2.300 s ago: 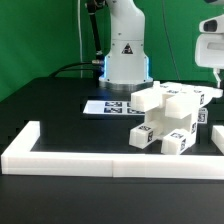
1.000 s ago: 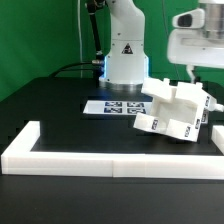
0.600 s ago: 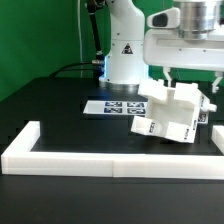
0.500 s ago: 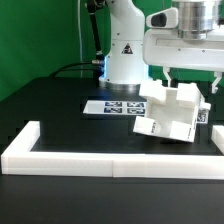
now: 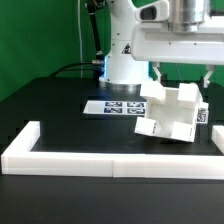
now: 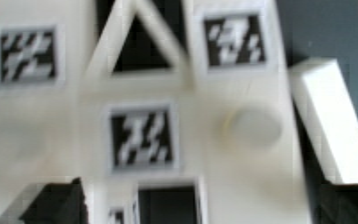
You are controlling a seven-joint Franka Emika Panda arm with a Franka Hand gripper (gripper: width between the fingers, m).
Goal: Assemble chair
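Observation:
The chair [image 5: 172, 112], white and partly put together, lies tilted on the black table at the exterior view's right, showing square tags on its faces. My gripper [image 5: 182, 79] hangs open just above it. One finger [image 5: 157, 74] stands at each side of the chair's top, and neither touches it. The wrist view is filled by the chair's [image 6: 149, 110] tagged white panels and a ladder-like frame. My gripper [image 6: 197, 205] stands open, its dark fingertips [image 6: 51, 202] at the picture's two lower corners.
The marker board [image 5: 108, 107] lies flat in front of the robot base [image 5: 125, 60]. A long low white border rail [image 5: 100, 160] runs along the table's near side and turns up at its left end. A tagged white block of the chair shows at its back right.
The open gripper has moved from the exterior view's right to directly over the chair. The chair rests in a more tilted pose than in the earliest frame.

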